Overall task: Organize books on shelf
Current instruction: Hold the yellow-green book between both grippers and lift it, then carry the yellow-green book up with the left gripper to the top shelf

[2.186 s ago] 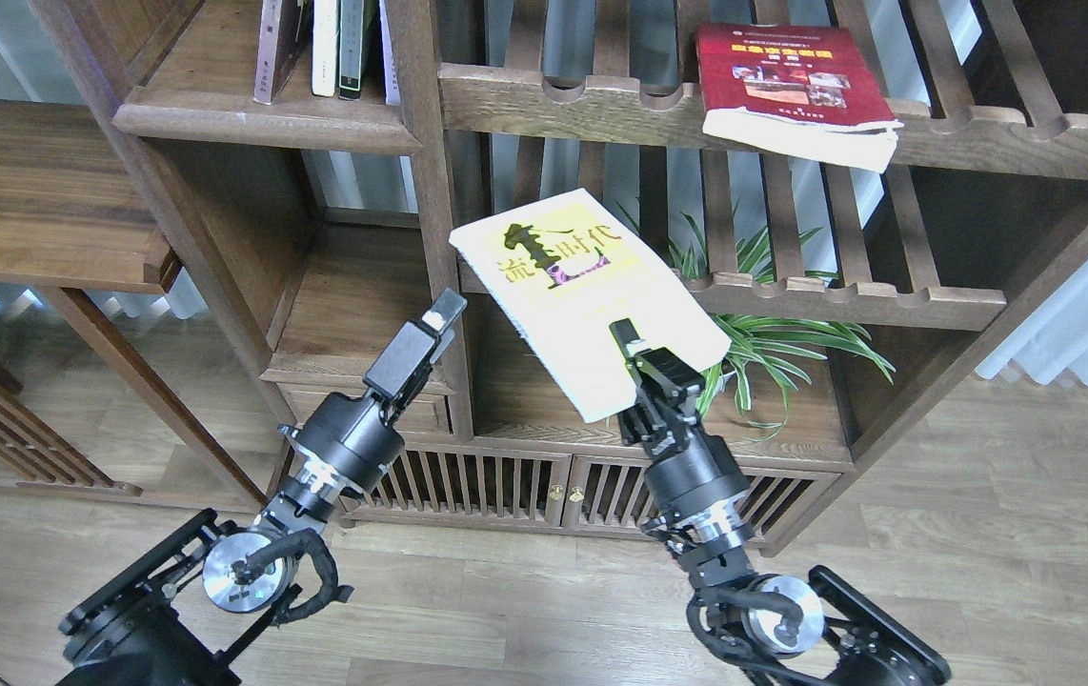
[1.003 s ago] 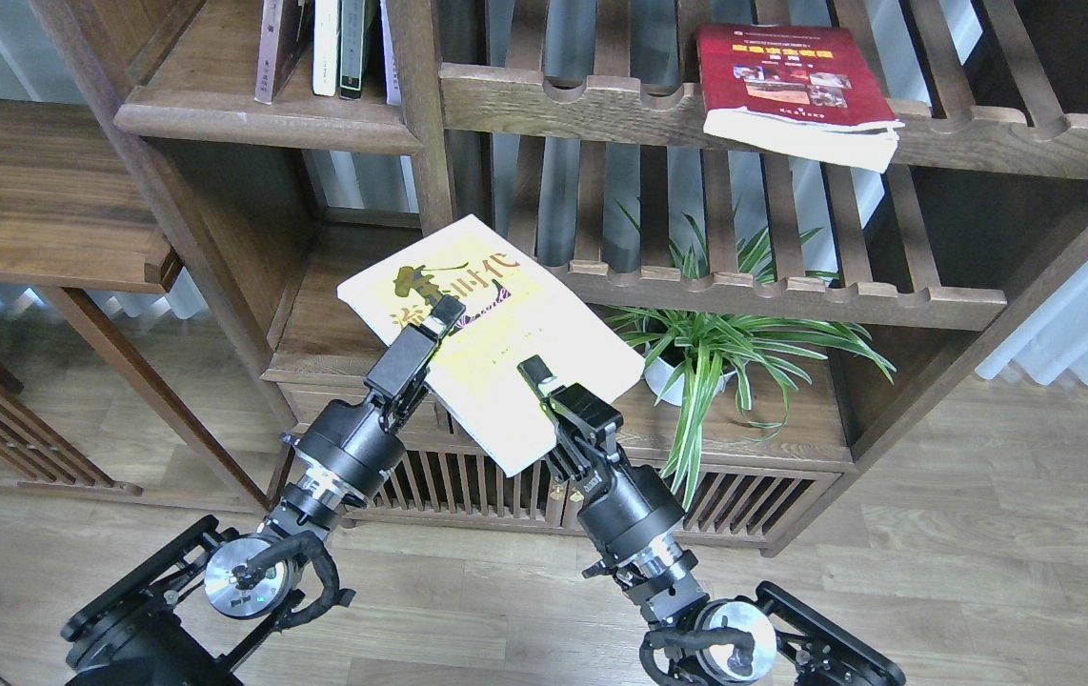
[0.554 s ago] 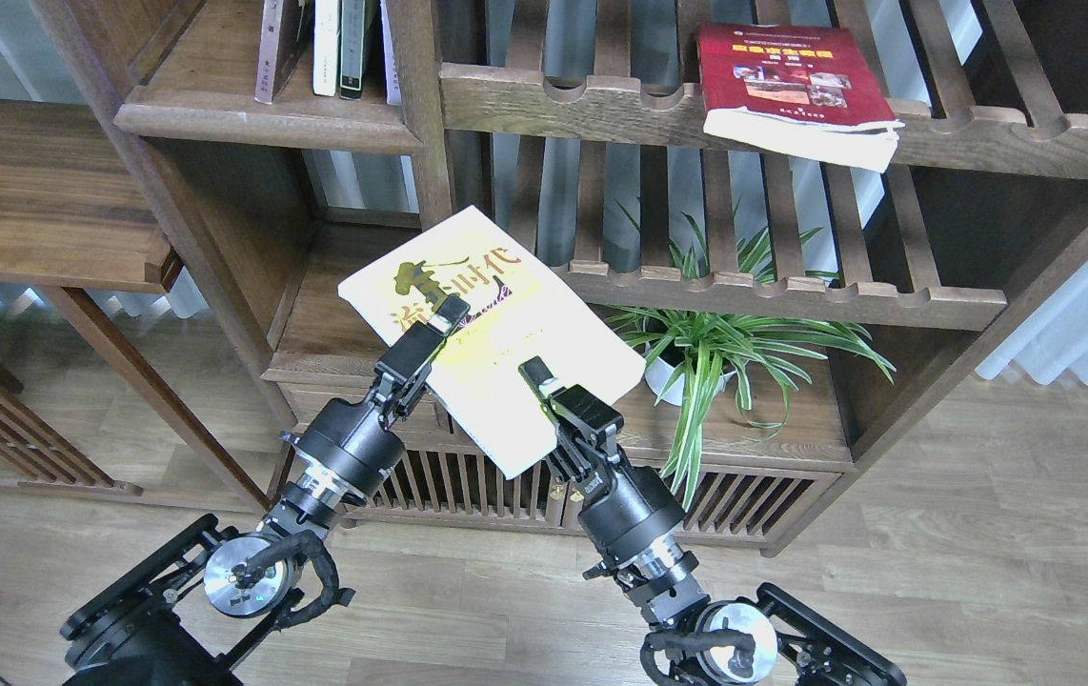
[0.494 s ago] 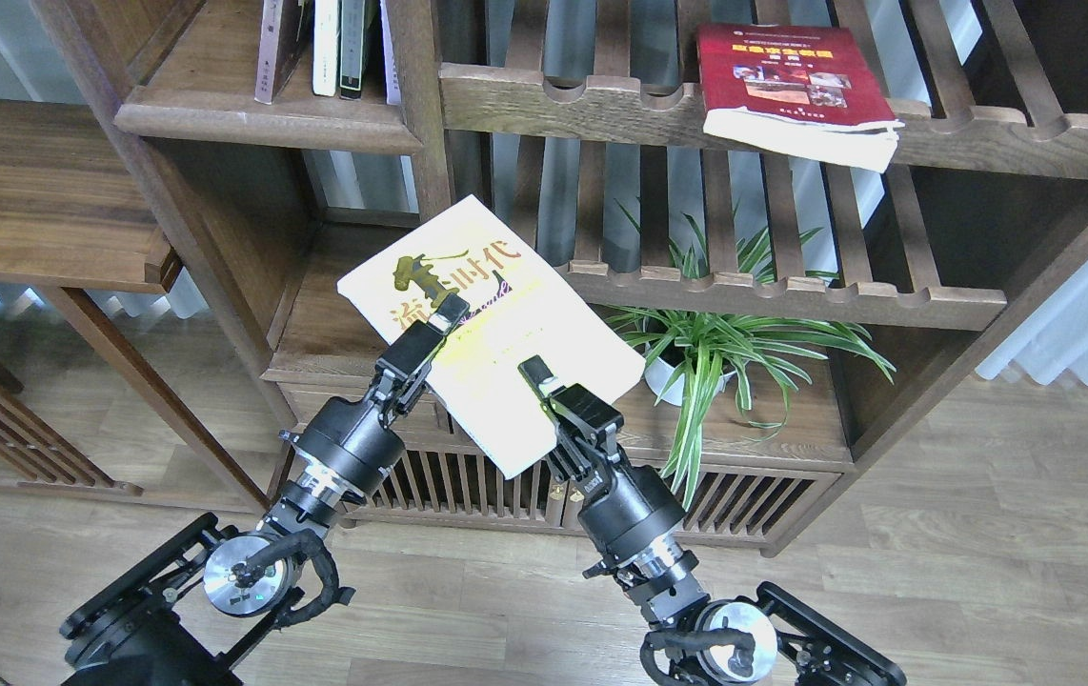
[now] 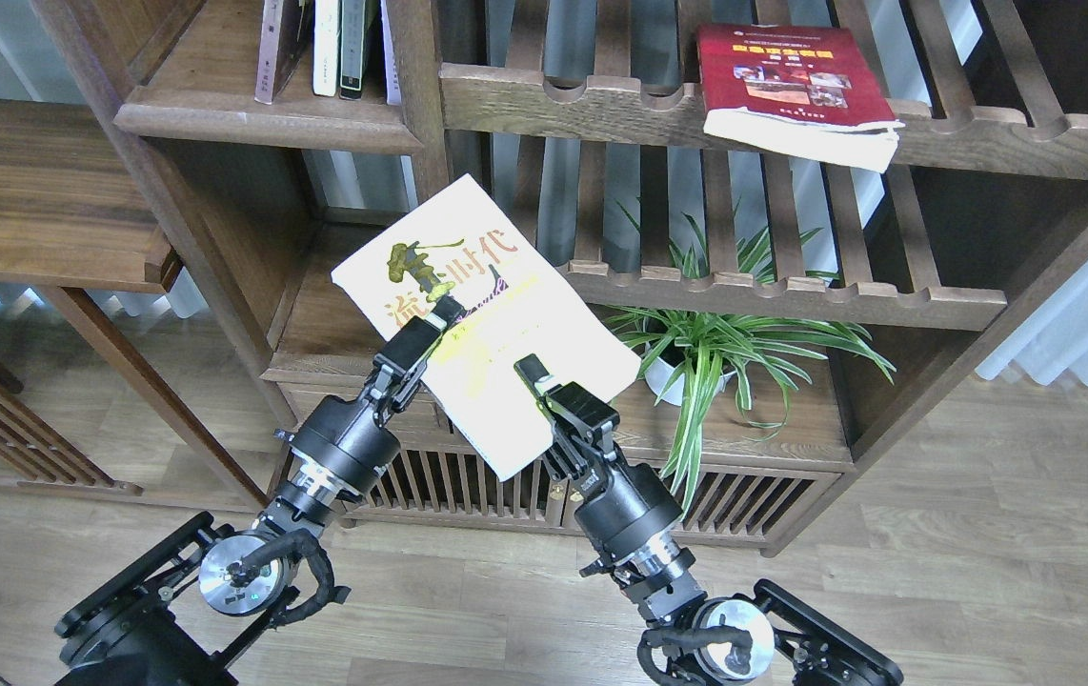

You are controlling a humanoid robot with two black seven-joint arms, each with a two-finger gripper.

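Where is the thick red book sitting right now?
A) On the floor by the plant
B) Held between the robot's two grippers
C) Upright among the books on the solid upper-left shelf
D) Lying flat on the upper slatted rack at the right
D: the red book lies flat on the upper slatted rack, its near edge overhanging the notched front rail.

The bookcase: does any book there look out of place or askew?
Yes. The thick red book lies flat on a slatted rack, its corner hanging over the front rail, while other books stand upright on the solid shelf.
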